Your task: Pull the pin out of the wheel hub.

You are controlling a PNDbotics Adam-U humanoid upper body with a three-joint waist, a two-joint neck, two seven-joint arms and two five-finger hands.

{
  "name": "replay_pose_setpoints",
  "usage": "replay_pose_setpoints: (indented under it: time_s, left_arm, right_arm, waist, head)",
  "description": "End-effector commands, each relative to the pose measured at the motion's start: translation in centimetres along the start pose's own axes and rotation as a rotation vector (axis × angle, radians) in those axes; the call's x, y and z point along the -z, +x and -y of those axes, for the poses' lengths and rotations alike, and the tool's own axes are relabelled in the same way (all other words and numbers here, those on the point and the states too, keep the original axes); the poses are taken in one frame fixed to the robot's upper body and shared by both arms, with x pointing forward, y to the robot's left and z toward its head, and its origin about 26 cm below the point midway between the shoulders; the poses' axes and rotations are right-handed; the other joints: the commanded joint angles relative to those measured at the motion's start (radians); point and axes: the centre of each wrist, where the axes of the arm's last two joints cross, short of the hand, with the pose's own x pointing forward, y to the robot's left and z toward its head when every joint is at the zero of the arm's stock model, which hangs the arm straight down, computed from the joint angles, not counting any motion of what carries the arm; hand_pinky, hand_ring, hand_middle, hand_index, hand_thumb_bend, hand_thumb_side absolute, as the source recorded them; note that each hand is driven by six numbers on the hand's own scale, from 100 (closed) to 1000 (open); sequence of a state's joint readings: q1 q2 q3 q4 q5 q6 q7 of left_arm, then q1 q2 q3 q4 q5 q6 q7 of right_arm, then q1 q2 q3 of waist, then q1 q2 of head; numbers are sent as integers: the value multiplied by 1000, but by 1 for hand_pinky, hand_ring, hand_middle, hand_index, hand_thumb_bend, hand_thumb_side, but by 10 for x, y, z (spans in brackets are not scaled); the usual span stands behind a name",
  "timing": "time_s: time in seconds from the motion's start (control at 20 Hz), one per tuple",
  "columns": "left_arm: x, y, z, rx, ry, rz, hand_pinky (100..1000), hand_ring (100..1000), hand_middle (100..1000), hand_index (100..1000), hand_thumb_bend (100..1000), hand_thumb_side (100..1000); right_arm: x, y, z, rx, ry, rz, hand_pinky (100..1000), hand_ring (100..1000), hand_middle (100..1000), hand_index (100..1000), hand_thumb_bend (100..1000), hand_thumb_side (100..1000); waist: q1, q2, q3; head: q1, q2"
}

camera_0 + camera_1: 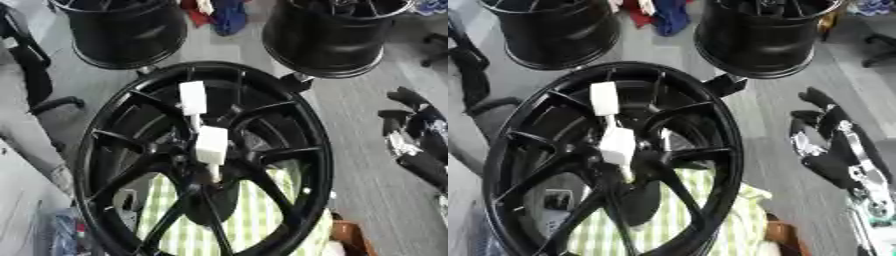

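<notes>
The pin (211,146), with its white block-shaped head, sits in the centre of the black wheel hub (114,122) in front of me, and a second white block (192,97) stands just above it on a thin stem among the spokes. The wheel stands tilted over a green-and-white checked cloth (249,215), with two black rims (759,37) behind it on the grey floor (359,130). My right hand (837,150) shows at the right edge, well apart from the wheel with nothing in it that I can see, though I cannot tell how its fingers lie.
</notes>
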State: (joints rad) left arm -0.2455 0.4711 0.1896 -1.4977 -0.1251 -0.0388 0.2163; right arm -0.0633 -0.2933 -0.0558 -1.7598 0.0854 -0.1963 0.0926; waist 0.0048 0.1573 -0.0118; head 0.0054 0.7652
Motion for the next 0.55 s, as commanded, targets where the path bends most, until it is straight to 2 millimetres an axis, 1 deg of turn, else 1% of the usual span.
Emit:
replay_pose_setpoints:
  time_s: [0.05,0.2,0.55]
  left_arm:
    - [0,26,-1,-73,50,77,656,640,701,807,217,597]
    - [-6,32,6,-118,72,79,650,629,692,803,213,596]
    - [-14,38,22,-168,60,73,649,627,690,804,212,602]
  right_arm:
    - [4,5,5,-9,-12,22,851,799,906,972,100,354]
    - [4,4,4,-5,-14,19,852,800,907,973,100,356]
    - [6,4,3,-1,-10,23,852,800,908,973,100,358]
  waist:
    - [1,-8,0]
    - [1,-6,1]
    - [3,-5,2]
  head:
    - [2,5]
    - [3,5]
    - [0,5]
